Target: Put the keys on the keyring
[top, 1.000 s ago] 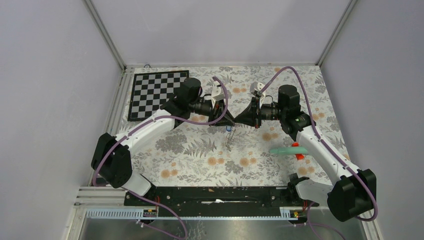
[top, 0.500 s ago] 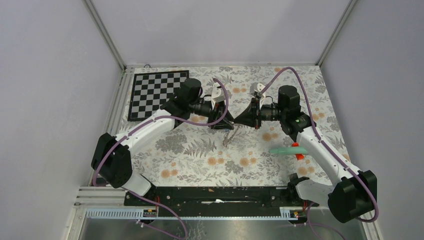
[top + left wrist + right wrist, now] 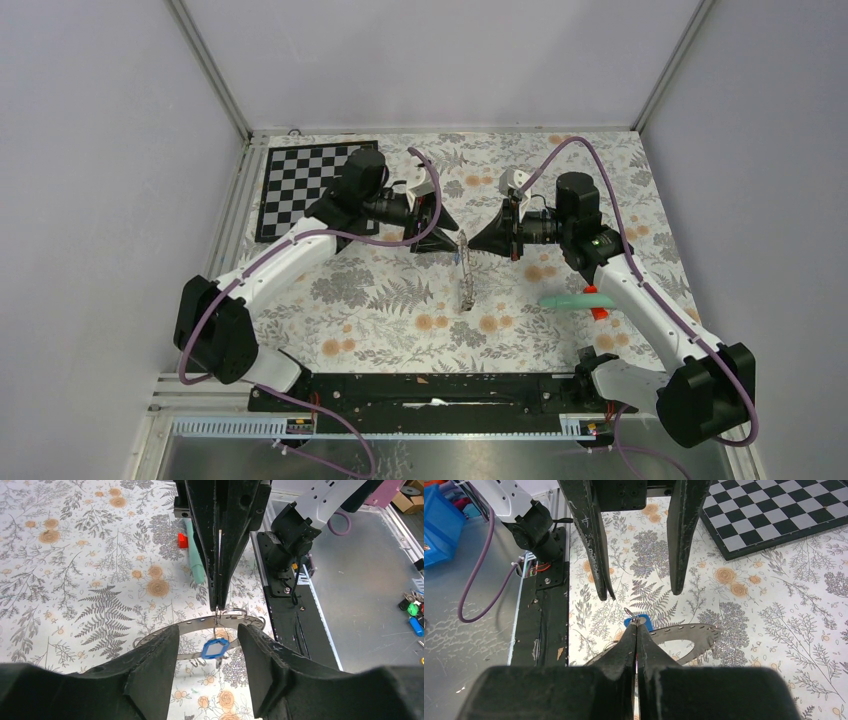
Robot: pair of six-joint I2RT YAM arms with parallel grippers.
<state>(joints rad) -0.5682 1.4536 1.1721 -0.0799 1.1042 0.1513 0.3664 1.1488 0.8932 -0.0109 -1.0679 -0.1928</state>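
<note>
My right gripper (image 3: 471,243) is shut at the upper band of the keyring (image 3: 464,272), a large flat dark-grey hoop that hangs edge-on above the table. In the left wrist view the keyring (image 3: 187,625) curves under the right gripper (image 3: 218,605), and the blue key tag with a white centre (image 3: 215,648) dangles from a small wire ring there. The tag also shows in the right wrist view (image 3: 647,626) beside the gripper tips (image 3: 636,623). My left gripper (image 3: 442,232) is open and empty, a short way left of the hoop. The black key is not visible.
A long teal stick with a red piece (image 3: 577,300) lies on the floral cloth to the right, also in the left wrist view (image 3: 195,555). The black-and-white chequered board (image 3: 305,185) lies at the back left.
My left gripper has opened and drawn back to the left, away from the right gripper. The keyring now hangs from the right gripper alone and shows longer, edge-on.
</note>
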